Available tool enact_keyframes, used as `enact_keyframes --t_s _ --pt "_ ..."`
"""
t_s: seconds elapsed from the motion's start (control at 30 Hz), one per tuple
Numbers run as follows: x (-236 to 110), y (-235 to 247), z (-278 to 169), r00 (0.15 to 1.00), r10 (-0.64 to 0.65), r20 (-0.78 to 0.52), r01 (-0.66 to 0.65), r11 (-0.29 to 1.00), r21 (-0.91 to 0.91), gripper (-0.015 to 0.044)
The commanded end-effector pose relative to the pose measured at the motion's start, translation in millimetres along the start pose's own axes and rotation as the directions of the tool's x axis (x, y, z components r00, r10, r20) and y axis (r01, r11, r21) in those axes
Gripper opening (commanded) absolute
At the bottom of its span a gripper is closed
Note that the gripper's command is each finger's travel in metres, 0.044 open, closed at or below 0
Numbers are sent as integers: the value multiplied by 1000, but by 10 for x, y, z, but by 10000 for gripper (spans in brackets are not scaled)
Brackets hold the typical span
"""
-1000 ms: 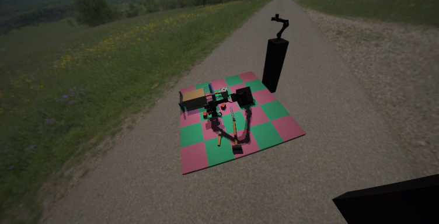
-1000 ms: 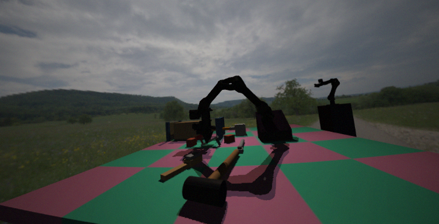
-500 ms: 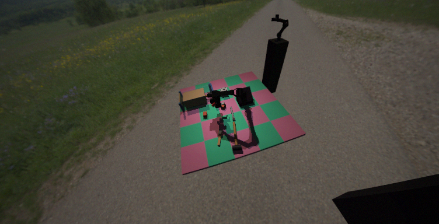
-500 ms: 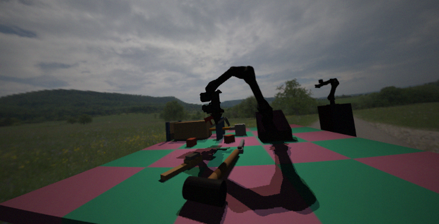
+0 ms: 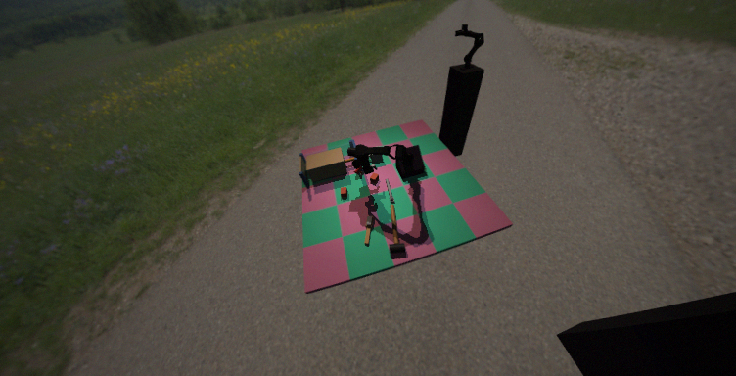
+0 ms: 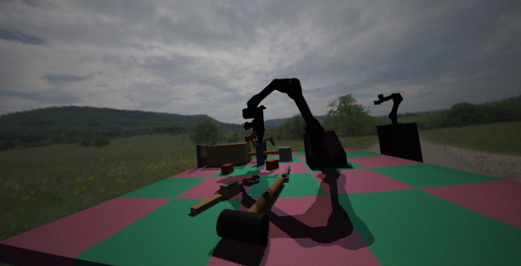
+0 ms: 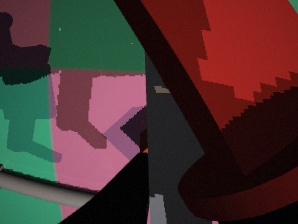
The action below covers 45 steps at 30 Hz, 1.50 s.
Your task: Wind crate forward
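Note:
My gripper is shut on the winch handle and holds it in the air, a little above the bench. The handle's red grip fills the wrist view, and its grey crank arm sticks out beside it. The tan crate in its low guard cubby sits at the back left of the chequered bench. A blue frame post stands at the cubby's left end and another blue post stands just below my gripper. The grey winch stands right of that post.
Two small orange blocks lie in front of the cubby. A black-headed mallet, a smaller hammer and a thin rod lie mid-bench. A tall black camera pedestal stands at the back right.

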State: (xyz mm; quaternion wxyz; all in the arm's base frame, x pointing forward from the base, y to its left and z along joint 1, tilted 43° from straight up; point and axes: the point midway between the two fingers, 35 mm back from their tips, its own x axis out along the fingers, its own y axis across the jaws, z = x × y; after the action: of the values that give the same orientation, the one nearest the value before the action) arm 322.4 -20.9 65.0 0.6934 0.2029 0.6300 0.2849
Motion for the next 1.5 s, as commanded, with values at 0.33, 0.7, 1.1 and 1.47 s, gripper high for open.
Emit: enact_keyframes --t_s 0.33,0.7,1.1,1.47 --pt "-121 -592 -237 1000 -18 14 21 950 -311 0" --pt "-205 -981 -477 1000 -13 26 25 846 -533 0" --pt "-274 -1343 -786 999 10 39 23 676 -737 0" --pt "-317 -1622 -1103 998 48 51 22 477 -879 0"
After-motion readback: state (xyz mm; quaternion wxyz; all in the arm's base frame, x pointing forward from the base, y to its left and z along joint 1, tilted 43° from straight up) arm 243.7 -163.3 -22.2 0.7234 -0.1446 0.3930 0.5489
